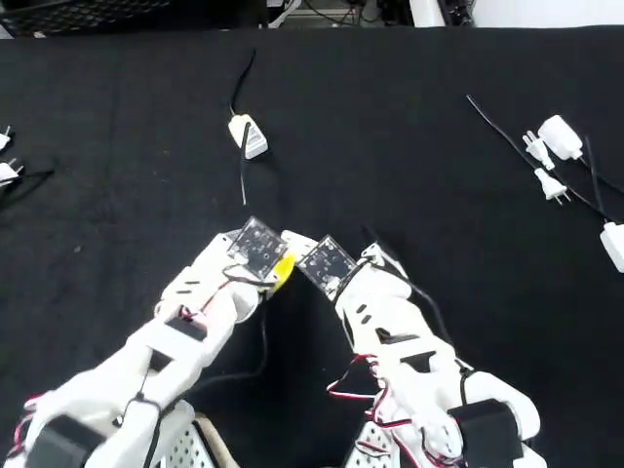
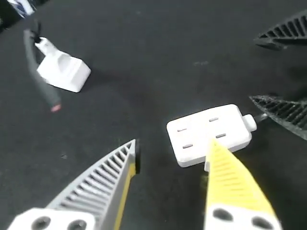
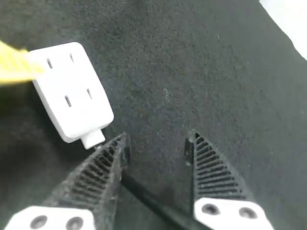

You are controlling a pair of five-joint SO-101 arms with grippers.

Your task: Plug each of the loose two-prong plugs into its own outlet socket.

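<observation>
Outlet socket mostly hidden beneath arms; right-edge adapter cut off.

Black-covered table with white outlet block, corded white adapter, loose plugs near one edge.

A matte black fabric tabletop is stretching across nearly everything. Beyond its far edge, a pale white surface is showing at one corner, dark cables are trailing nearby, and a dark slatted panel is lying opposite.
</observation>
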